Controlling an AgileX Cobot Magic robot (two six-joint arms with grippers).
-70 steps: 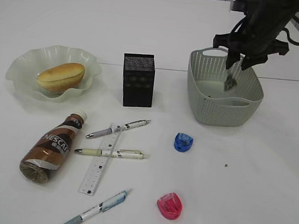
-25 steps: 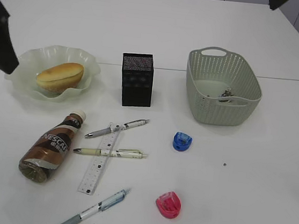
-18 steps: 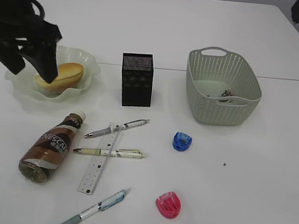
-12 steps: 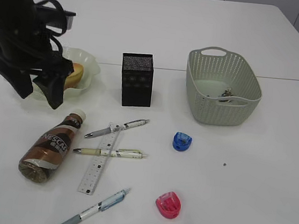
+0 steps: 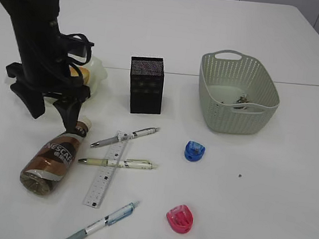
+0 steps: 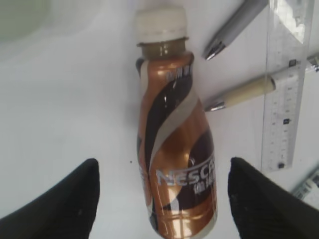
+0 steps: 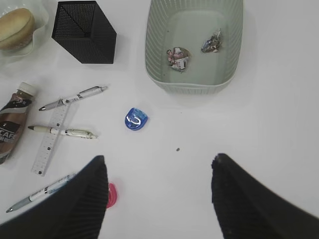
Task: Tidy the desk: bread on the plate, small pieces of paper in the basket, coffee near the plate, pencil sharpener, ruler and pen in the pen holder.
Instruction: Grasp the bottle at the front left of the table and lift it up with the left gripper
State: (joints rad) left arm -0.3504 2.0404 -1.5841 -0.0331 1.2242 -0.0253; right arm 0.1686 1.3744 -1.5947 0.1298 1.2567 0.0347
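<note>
Since the coffee bottle lies on its side on the tabletop below the plate, the left pincer, released and straddling it, should descend squarely over the label, close firmly, then stand it beside the plate.

Three pens, two sharpeners, two paper scraps.

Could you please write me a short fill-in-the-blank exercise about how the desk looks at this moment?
1. The coffee bottle lies on its ____ beside the pens.
2. The crumpled paper pieces are inside the ____.
3. The left gripper hangs with jaws ____ over the bottle.
4. The sharpener nearer the basket is ____ in colour.

Missing words: side; basket; open; blue
</note>
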